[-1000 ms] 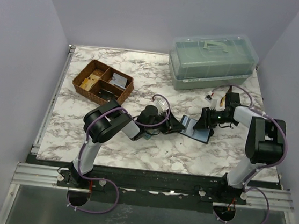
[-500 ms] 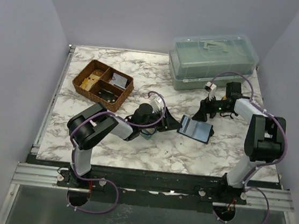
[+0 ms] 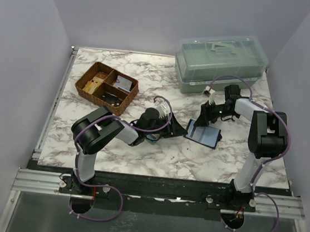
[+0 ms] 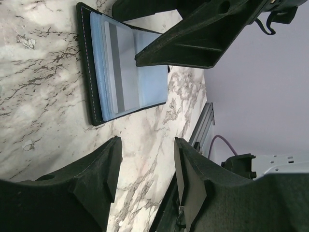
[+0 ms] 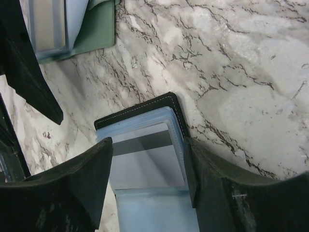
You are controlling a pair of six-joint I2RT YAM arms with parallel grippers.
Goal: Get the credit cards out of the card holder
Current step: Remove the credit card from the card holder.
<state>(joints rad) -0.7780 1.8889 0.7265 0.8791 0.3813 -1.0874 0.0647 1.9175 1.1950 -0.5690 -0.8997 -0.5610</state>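
The card holder (image 3: 207, 137) lies open on the marble table, black outside, blue-grey inside. In the right wrist view a pale card with a dark stripe (image 5: 145, 157) sits in the holder's (image 5: 133, 116) clear sleeves. My right gripper (image 5: 147, 176) is open and empty, with one finger at each long side of the holder. From above, the right gripper (image 3: 202, 120) is at the holder's far left corner. My left gripper (image 3: 177, 130) is open and empty just left of the holder. In the left wrist view the left gripper (image 4: 145, 169) is short of the holder (image 4: 123, 72), and a right finger (image 4: 203, 43) hangs over the holder.
A brown wicker divided tray (image 3: 107, 87) stands at the back left. A pale green lidded box (image 3: 219, 64) stands at the back right, close behind the right arm. A green flat item (image 5: 94, 34) with a pale sleeve on it lies under the left arm.
The right gripper has drawn back and now stands over the holder's far end. The left arm raised its gripper a little and edged slightly left. The holder stayed put.
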